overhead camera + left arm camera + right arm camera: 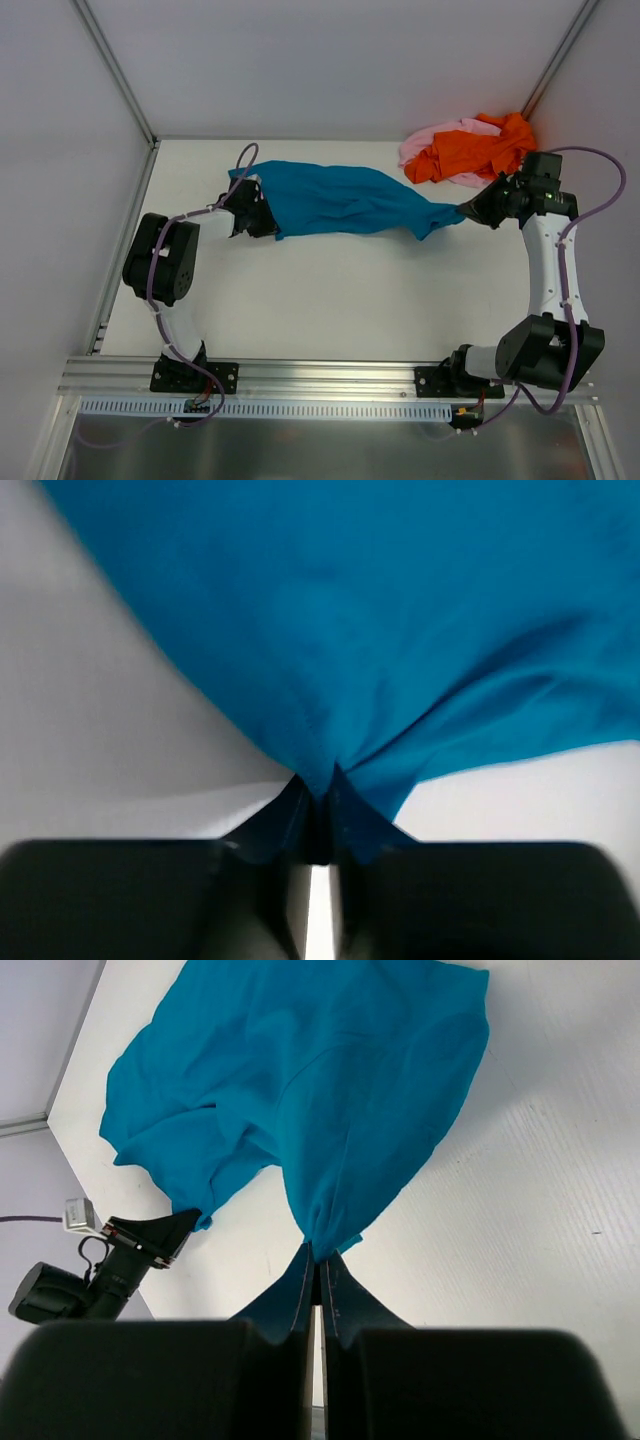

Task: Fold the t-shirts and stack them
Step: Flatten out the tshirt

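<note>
The teal-blue t-shirt (pixel 330 200) is stretched in a band across the back of the table, rumpled in the middle. My left gripper (pixel 262 215) is shut on its left end; in the left wrist view the fingers (pixel 318 785) pinch a gathered fold of the cloth (pixel 400 610). My right gripper (pixel 465 211) is shut on the right end, and in the right wrist view its tips (pixel 318 1255) clamp a bunched corner of the shirt (pixel 320 1080). The orange t-shirt (pixel 480 150) lies crumpled on the pale pink one (pixel 435 140) in the back right corner.
White walls with metal posts (pixel 115 70) close in the table at the back and both sides. An aluminium rail (pixel 320 375) runs along the near edge by the arm bases. The left gripper's tip (pixel 185 1222) shows at the shirt's far end in the right wrist view.
</note>
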Motion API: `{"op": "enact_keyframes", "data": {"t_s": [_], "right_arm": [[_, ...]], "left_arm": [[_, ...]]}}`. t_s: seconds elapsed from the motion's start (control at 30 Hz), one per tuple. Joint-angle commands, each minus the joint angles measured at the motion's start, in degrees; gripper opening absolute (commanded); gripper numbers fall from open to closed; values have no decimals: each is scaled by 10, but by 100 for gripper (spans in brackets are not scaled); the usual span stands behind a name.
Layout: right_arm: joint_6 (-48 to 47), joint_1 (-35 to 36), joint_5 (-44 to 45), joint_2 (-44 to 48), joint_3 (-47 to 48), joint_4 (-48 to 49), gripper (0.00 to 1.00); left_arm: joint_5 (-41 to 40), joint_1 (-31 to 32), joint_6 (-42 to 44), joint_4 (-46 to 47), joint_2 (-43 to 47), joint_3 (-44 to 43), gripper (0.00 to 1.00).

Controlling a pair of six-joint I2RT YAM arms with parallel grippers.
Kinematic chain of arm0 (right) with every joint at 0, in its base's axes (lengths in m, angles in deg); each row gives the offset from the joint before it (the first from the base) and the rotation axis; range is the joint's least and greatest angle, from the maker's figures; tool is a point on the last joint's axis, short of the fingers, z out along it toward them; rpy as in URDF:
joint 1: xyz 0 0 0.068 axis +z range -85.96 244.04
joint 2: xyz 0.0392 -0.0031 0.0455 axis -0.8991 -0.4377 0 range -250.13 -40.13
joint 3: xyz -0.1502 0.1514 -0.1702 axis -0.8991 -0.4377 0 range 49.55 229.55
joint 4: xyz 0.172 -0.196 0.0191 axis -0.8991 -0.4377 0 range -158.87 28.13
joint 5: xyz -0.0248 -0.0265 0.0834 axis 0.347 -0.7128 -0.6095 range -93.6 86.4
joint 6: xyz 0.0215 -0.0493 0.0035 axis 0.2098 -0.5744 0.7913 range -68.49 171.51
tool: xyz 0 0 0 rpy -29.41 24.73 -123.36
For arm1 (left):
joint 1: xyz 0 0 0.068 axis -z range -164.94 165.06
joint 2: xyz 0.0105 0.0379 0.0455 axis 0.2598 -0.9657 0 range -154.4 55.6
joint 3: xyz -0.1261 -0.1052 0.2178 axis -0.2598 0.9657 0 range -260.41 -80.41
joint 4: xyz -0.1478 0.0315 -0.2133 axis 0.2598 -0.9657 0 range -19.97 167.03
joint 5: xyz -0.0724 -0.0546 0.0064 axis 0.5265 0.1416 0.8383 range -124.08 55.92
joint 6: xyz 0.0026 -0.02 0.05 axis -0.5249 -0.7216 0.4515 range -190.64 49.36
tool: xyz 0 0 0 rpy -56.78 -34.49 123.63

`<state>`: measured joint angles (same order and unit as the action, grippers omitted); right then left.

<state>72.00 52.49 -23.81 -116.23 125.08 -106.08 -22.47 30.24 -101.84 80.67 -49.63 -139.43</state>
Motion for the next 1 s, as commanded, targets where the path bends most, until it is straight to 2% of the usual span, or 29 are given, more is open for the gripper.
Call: {"op": "enact_keyframes", "data": {"t_s": [0.0,0.23,0.47,0.67,0.87,0.97], "right_arm": [[-5,-3,7,24,4,-10,1],[3,-3,3,24,-6,0,1],[3,-2,12,36,3,-1,1],[2,-4,24,38,66,-10,0],[8,-8,21,17,188,-11,1],[9,-11,14,-3,252,-9,1]], "left_arm": [[10,3,4,-26,-18,-4,2],[-4,3,29,-72,26,-31,0],[-21,-2,38,-231,99,-146,0],[-16,-4,24,-286,171,-208,0],[-30,-23,35,-340,213,-315,0],[-30,-37,37,-348,234,-341,0]]}}
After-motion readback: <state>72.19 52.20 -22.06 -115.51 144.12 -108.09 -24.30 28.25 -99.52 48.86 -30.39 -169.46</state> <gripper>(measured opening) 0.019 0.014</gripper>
